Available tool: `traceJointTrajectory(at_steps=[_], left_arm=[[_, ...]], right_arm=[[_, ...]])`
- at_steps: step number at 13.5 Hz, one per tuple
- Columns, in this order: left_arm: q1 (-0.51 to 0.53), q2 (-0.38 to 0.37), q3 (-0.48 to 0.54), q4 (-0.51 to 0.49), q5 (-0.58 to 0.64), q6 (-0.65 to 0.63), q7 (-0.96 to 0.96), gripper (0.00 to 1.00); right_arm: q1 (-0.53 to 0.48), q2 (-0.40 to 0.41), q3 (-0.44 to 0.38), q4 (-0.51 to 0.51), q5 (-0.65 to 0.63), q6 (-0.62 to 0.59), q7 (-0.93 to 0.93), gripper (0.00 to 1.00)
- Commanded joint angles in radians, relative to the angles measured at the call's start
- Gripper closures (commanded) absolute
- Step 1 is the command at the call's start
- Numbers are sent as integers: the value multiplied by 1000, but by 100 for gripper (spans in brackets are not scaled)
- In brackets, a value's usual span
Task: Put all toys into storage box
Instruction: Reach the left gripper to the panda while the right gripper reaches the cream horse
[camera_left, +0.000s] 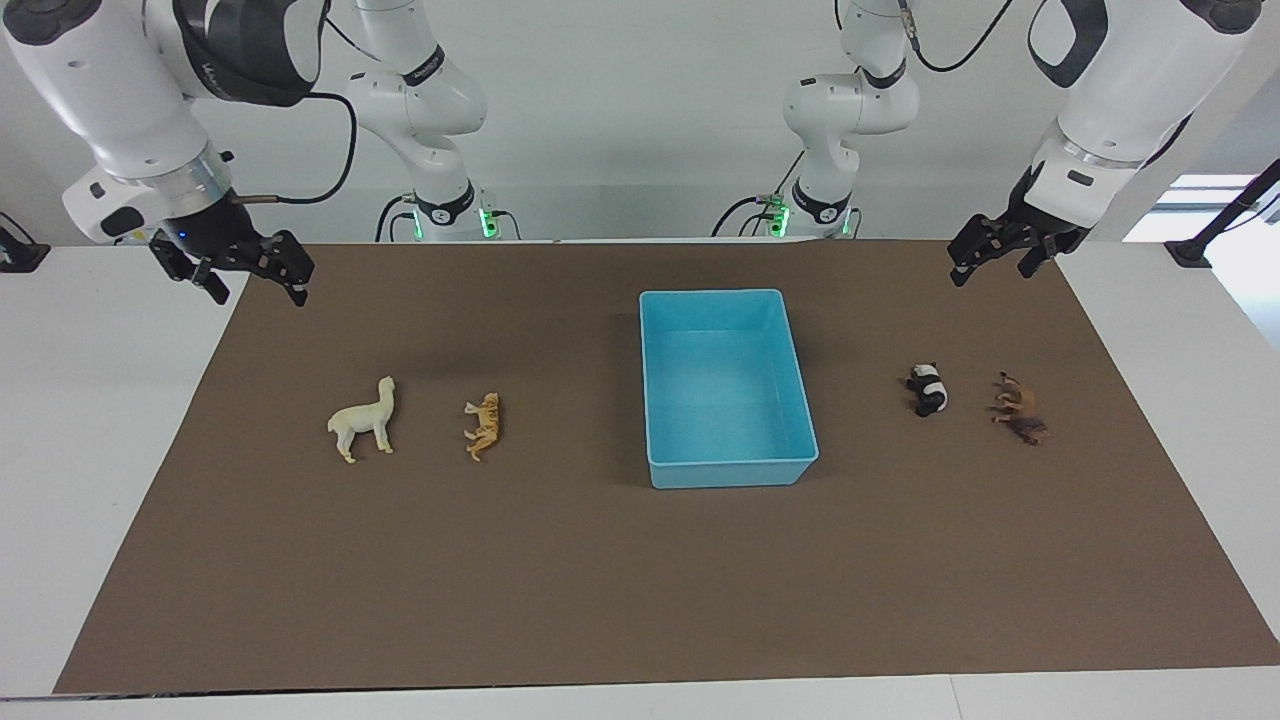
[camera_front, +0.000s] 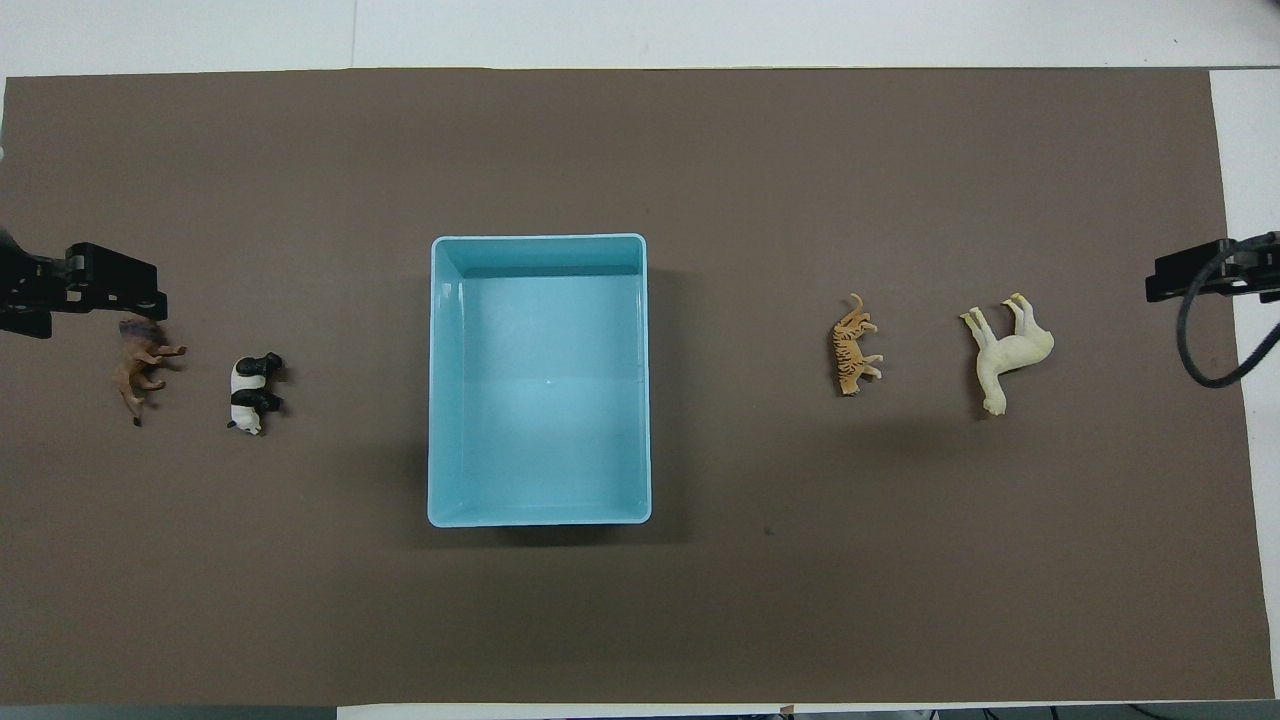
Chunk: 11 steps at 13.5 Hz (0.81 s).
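Glossy white arm shells with dark grey joint covers; silver wrist rings; black left end effector (camera_left: 1000, 258) and right end effector (camera_left: 250, 275); looping black cables; green-lit bases.

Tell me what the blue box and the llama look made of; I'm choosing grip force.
The blue box looks like moulded plastic: one even colour, thin walls, rounded rim, slightly glossy floor. The llama seems hard plastic or resin too: uniform cream, stiff moulded legs, matte. Neither is certain by sight.
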Motion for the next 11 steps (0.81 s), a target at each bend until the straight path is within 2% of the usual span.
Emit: traceJointTrajectory(at_steps=[1, 3, 4, 6, 8, 11], left_arm=[[29, -54, -5, -105, 10, 112, 18, 0], [56, -82, -3, -234, 8, 316, 24, 0], [73, -71, -5, -268, 8, 362, 39, 0], [89, 10, -3, -275, 8, 427, 146, 0], [118, 44, -3, -334, 10, 523, 165, 0], [124, 46, -2, -518, 8, 712, 217, 0]], right_arm=[[17, 81, 3, -29, 3, 108, 14, 0], [22, 146, 6, -27, 3, 199, 12, 0], [35, 176, 6, -32, 3, 243, 12, 0], [58, 229, 6, -38, 3, 319, 12, 0], [75, 259, 6, -41, 3, 333, 15, 0], [91, 255, 6, -155, 5, 400, 34, 0]])
